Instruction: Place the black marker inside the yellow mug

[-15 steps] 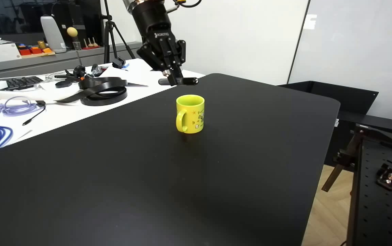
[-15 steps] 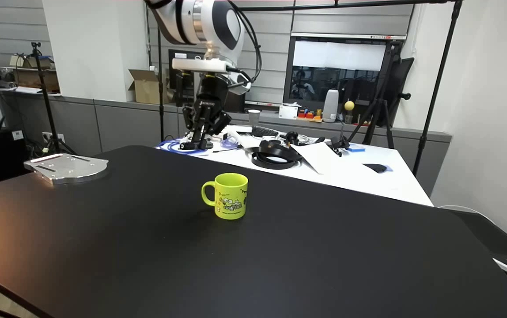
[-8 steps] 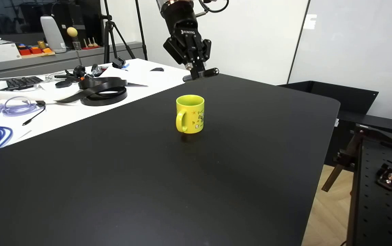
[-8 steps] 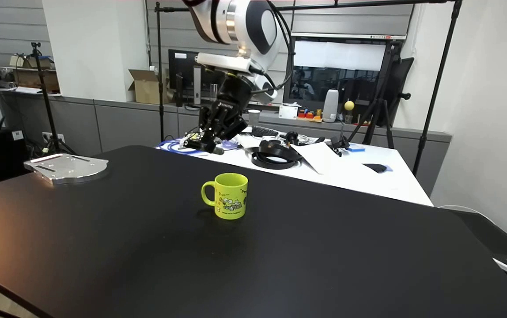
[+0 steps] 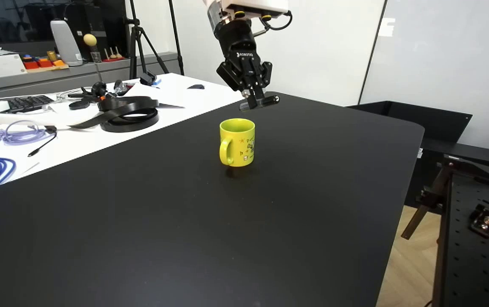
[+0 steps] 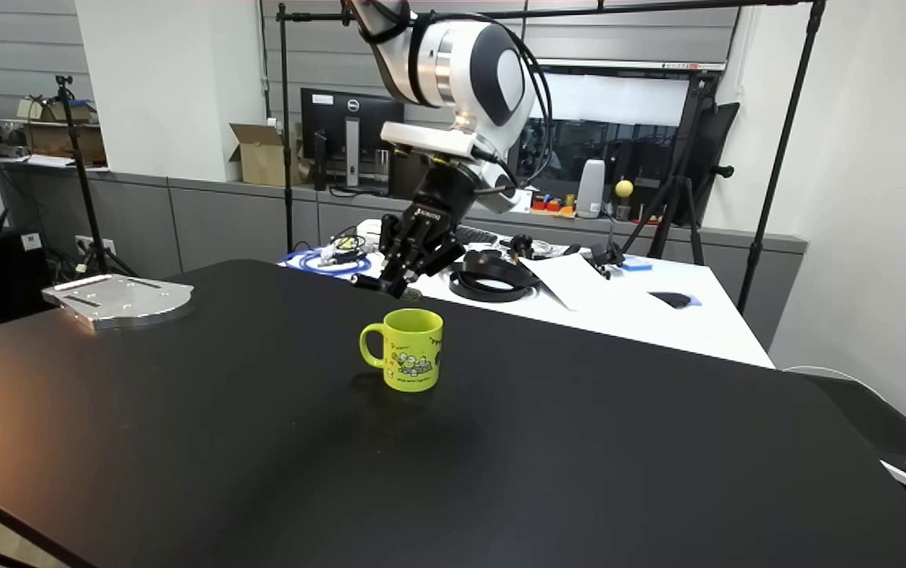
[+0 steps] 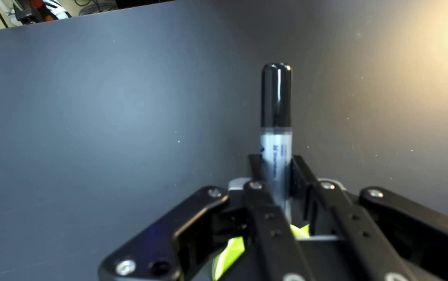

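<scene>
The yellow mug [image 5: 238,145] stands upright on the black table in both exterior views, its handle at the left [image 6: 412,355]. My gripper [image 5: 254,102] is shut on the black marker [image 5: 271,100] and holds it in the air, higher than the mug's rim. The marker lies nearly level, slightly tilted. In the wrist view the marker [image 7: 276,103] has a black cap pointing away and a whitish printed body between the fingers [image 7: 304,171]. Slivers of the mug [image 7: 230,253] show below, mostly hidden by the gripper. In an exterior view the gripper [image 6: 391,285] is just above and behind the mug.
A silver metal plate [image 6: 121,300] lies on the table's far left. A white side table [image 6: 619,315] with cables, black straps [image 6: 492,276] and a keyboard adjoins the black table. A black pegboard surface [image 5: 478,238] stands beyond the table edge.
My gripper has carried the marker rightward in both exterior views, and lately lower and closer to the mug. The marker and gripper have turned and tilted somewhat. The mug has not moved.
</scene>
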{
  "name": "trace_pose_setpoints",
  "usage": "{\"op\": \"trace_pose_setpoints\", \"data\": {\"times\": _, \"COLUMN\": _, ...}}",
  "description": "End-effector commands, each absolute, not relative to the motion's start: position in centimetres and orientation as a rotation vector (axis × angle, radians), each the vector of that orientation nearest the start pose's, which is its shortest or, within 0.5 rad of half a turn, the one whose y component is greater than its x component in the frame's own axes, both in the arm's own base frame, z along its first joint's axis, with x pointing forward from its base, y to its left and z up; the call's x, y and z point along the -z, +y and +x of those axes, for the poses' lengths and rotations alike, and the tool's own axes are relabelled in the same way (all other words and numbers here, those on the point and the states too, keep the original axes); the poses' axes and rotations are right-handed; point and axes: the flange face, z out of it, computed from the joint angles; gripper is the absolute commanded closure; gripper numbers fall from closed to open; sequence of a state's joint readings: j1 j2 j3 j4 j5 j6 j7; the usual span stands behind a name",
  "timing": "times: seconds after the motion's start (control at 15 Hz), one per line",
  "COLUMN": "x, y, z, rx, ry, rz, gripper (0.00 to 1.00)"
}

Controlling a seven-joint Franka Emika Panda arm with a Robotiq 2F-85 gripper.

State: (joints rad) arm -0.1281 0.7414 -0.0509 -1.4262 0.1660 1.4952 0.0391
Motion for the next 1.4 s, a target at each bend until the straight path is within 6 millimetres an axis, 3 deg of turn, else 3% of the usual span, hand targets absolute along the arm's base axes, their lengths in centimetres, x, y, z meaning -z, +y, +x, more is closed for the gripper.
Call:
{"op": "trace_pose_setpoints", "data": {"times": 0.0, "x": -21.9, "y": -9.4, "z": 64.8, "rx": -1.014, "ry": 0.439, "rz": -2.737, "gripper": 0.95}}
{"op": "trace_pose_setpoints", "data": {"times": 0.47, "x": -20.4, "y": -9.2, "z": 65.9, "rx": -1.102, "ry": 0.442, "rz": -2.618, "gripper": 0.95}}
{"op": "trace_pose_setpoints", "data": {"times": 1.13, "x": -18.5, "y": -11.7, "z": 67.7, "rx": -1.097, "ry": 0.465, "rz": -2.604, "gripper": 0.95}}
{"op": "trace_pose_setpoints", "data": {"times": 1.2, "x": -18.2, "y": -11.8, "z": 67.8, "rx": -1.1, "ry": 0.47, "rz": -2.598, "gripper": 0.88}}
{"op": "trace_pose_setpoints", "data": {"times": 1.27, "x": -18.0, "y": -11.9, "z": 67.9, "rx": -1.103, "ry": 0.469, "rz": -2.6, "gripper": 0.54}}
{"op": "trace_pose_setpoints", "data": {"times": 1.33, "x": -17.9, "y": -12.0, "z": 67.9, "rx": -1.104, "ry": 0.465, "rz": -2.598, "gripper": 0.53}}
